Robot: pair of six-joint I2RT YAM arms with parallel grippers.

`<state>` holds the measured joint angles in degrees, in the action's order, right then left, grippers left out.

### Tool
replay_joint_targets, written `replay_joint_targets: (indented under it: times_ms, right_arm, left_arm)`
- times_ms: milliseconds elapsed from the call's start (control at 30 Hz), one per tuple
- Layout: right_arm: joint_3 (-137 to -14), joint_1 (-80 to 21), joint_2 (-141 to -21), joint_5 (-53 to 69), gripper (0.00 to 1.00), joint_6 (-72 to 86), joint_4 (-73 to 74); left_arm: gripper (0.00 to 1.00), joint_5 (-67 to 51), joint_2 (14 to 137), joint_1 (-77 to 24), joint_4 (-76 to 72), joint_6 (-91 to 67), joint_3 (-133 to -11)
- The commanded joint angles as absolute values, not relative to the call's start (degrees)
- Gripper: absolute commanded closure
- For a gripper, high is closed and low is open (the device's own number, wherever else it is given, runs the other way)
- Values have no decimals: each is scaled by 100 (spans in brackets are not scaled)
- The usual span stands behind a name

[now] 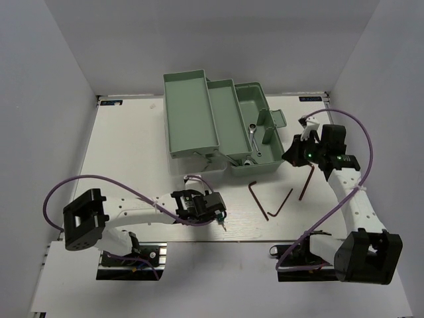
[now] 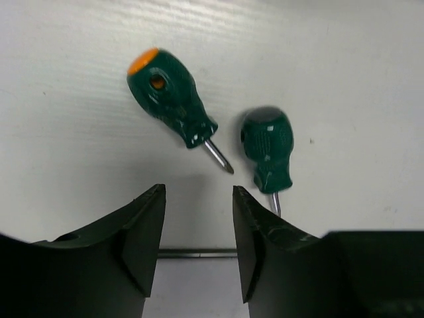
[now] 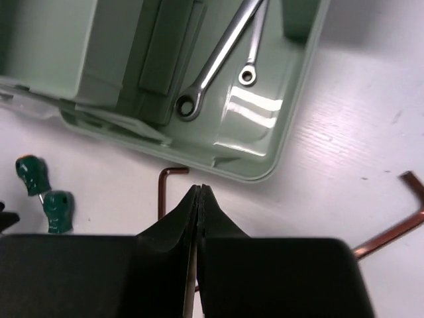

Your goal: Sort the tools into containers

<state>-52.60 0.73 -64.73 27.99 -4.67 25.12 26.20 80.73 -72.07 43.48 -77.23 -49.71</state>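
Note:
The mint-green toolbox [image 1: 191, 112] stands open at the back middle. The long wrench [image 3: 218, 59] and the short wrench [image 3: 254, 48] lie in its lower compartment [image 3: 291, 106]; a wrench shows in the top view [image 1: 254, 131]. Two green-handled screwdrivers, one with an orange cap [image 2: 171, 98] and one plain [image 2: 267, 147], lie on the table just ahead of my open, empty left gripper [image 2: 199, 225]. They also show in the right wrist view [image 3: 33, 173]. My right gripper [image 3: 199, 190] is shut with nothing seen in it, above a brown hex key [image 3: 163, 192] by the toolbox corner.
Three hex keys lie in front of the toolbox: one left [image 1: 257, 197], one middle [image 1: 281, 202], one right [image 1: 305, 180]. The middle one shows in the right wrist view [image 3: 397, 218]. White walls close in the table on three sides.

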Motion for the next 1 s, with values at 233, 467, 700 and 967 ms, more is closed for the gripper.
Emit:
replay_joint_targets:
  times_ms: [233, 467, 700, 967]
  right_arm:
    - [-4623, 97, -5985, 4006, 93, -834, 2505]
    - [-4036, 35, -5705, 5212, 55, -2381, 3015]
    - [-3973, -202, -5704, 5282, 55, -2532, 3208]
    - [-3999, -509, -5731, 5168, 48, -2715, 3410]
  left_arm:
    - [34, 3797, 9087, -7181, 4737, -8542, -5555]
    - [33, 4384, 9509, -7286, 5061, -9297, -5607]
    - [33, 4720, 9800, -7286, 5194, -9378, -5713]
    - [36, 4720, 9984, -7234, 4747, -9483, -5397]
